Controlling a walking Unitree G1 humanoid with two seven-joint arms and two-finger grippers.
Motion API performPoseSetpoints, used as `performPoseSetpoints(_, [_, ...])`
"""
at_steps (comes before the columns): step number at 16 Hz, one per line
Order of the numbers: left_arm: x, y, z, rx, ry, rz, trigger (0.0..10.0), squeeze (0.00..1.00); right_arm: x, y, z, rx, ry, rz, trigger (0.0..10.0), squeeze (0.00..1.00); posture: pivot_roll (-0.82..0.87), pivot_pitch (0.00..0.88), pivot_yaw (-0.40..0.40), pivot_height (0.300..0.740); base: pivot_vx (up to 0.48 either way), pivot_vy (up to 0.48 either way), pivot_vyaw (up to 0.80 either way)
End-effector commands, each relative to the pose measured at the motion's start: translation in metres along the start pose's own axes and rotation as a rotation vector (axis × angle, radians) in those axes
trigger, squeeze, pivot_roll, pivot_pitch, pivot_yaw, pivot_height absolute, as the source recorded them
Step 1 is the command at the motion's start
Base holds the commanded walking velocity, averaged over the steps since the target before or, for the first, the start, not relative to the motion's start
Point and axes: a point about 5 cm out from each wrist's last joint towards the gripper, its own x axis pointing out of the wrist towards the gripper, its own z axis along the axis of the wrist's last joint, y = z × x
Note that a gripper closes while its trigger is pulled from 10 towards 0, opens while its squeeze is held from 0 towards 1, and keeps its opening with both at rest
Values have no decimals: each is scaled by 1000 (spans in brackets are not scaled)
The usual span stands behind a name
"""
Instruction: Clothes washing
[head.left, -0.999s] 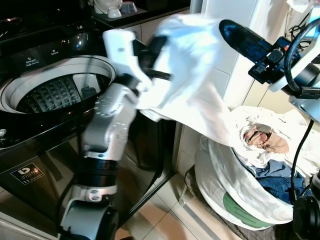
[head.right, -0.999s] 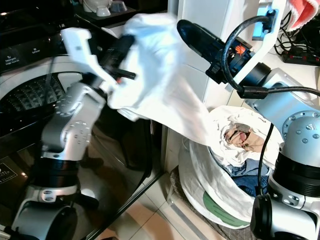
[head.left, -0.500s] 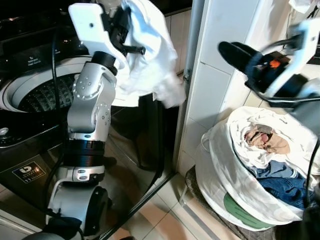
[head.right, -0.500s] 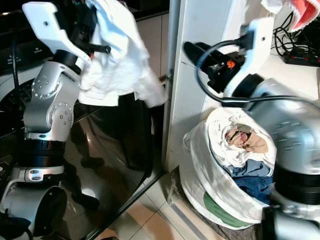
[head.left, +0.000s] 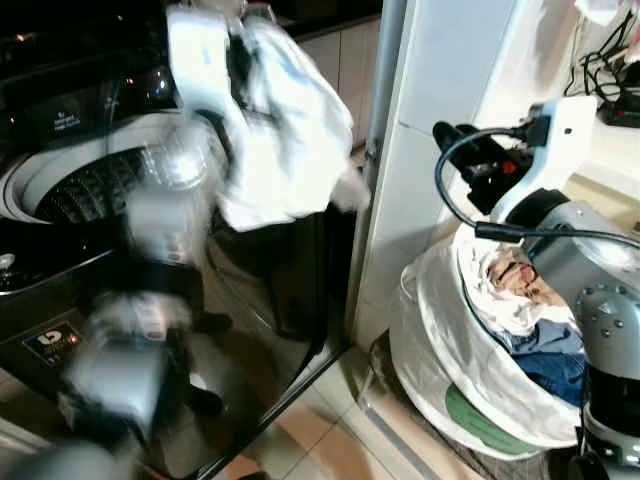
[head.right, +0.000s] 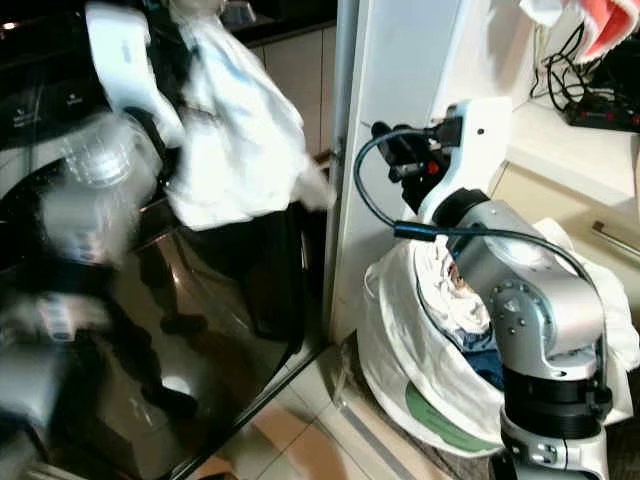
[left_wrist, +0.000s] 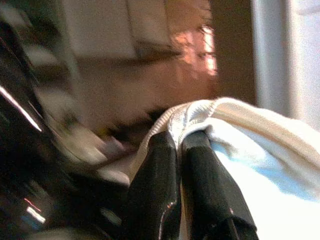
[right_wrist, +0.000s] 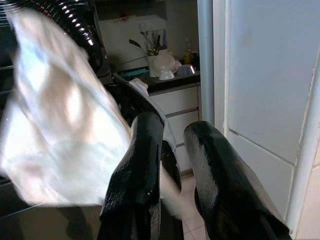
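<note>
White garment held high beside the washer, my left fingers pinched on its hem.

My left gripper (left_wrist: 177, 142) is clamped tight on the hemmed edge of the white garment (head.left: 285, 140); the cloth hangs bunched from it, just beside the open drum of the washing machine (head.left: 95, 185), my left arm blurred beneath; my right gripper (right_wrist: 172, 150) sits above the white laundry bag (head.left: 470, 390), fingers slightly parted and gripping nothing; the bag stands on the floor against the white wall panel (head.left: 440, 90), full of crumpled clothes.
</note>
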Motion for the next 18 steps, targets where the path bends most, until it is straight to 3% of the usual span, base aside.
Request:
performPoseSetpoints(1, [12, 12, 21, 127, -62, 42, 10000, 0, 2, 2, 4, -15, -24, 2, 10000, 0, -62, 0, 29, 740, 0, 0, 0])
performPoseSetpoints(3, [30, 54, 69, 518, -119, 225, 10000, 0, 3, 9, 5, -10, -35, 37, 10000, 0, -74, 0, 45, 740, 0, 0, 0])
performPoseSetpoints(5, [34, 74, 87, 674, -84, 285, 10000, 0, 0, 18, 4, -7, -34, 88, 10000, 0, -83, 0, 63, 740, 0, 0, 0])
performPoseSetpoints(6, [34, 76, 72, 798, 24, 241, 10000, 0, -3, 29, -2, -30, 9, 168, 10000, 0, -93, 0, 74, 740, 0, 0, 0])
performPoseSetpoints(7, [33, 76, 63, 858, 76, 219, 10000, 0, -5, 34, -5, -45, 30, 205, 10000, 0, -93, 0, 74, 740, 0, 0, 0])
performPoseSetpoints(9, [21, 72, 6, 891, 351, 67, 10000, 0, -11, 50, -15, -55, 100, 318, 10000, 0, -92, 0, 72, 740, 0, 0, 0])
performPoseSetpoints(10, [13, 70, -16, 852, 455, 13, 10000, 0, -12, 53, -18, -63, 118, 338, 10000, 0, -93, 0, 72, 740, 0, 0, 0])
performPoseSetpoints(11, [5, 69, -34, 759, 543, -21, 10000, 27, -12, 54, -20, -69, 134, 348, 10000, 0, -94, 0, 71, 740, 0, 0, 0])
performPoseSetpoints(12, [-3, 68, -49, 669, 646, -55, 10000, 1000, -12, 55, -21, -76, 146, 355, 10000, 0, -96, 0, 70, 740, 0, 0, 0])
performPoseSetpoints(14, [-13, 70, -62, 660, 780, -118, 10000, 1000, -13, 55, -21, -80, 160, 368, 10000, 0, -92, 0, 64, 740, 0, 0, 0])
performPoseSetpoints(18, [-15, 76, -57, 689, 844, -171, 10000, 1000, -13, 51, -24, -81, 195, 359, 10000, 0, -83, 0, 56, 740, 0, 0, 0])
